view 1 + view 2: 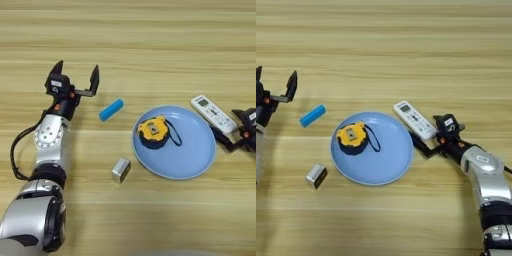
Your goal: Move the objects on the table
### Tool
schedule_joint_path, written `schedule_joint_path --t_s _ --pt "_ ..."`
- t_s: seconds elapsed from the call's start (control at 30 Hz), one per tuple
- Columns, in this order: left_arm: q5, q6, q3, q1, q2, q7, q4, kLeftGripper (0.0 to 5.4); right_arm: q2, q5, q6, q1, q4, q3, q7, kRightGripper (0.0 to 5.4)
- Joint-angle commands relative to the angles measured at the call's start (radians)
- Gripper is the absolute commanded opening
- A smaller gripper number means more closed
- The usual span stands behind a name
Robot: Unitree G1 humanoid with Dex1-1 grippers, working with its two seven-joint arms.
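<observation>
The blue bar is not in hand: left of the blue plate (200, 165), the spread left tool (77, 75) is held beside the blue bar (111, 109); closure around it is required. The right tool (428, 140) is open beside the remote (414, 119).

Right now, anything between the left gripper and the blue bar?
Nothing visible. The left gripper is open, just left of the blue bar, with only bare table between them. The metal block and plate lie off that line.
</observation>
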Motion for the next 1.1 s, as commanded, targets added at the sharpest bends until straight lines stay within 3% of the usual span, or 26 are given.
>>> schedule_joint_path --t_s 0.03,0.37,1.1 --pt "0.001 0.0 -0.002 -0.016 0.001 -0.005 0.002 5.35 0.003 -0.018 -0.004 -0.021 0.02 0.011 -0.005 5.4" --pt "0.001 0.0 -0.002 -0.017 0.0 -0.005 0.002 5.35 0.013 -0.033 0.011 -0.051 0.078 0.028 0.001 5.4" --pt "0.0 0.0 -0.001 -0.022 -0.001 -0.005 0.007 5.4 0.015 -0.03 0.007 -0.077 0.111 0.03 -0.003 3.0"
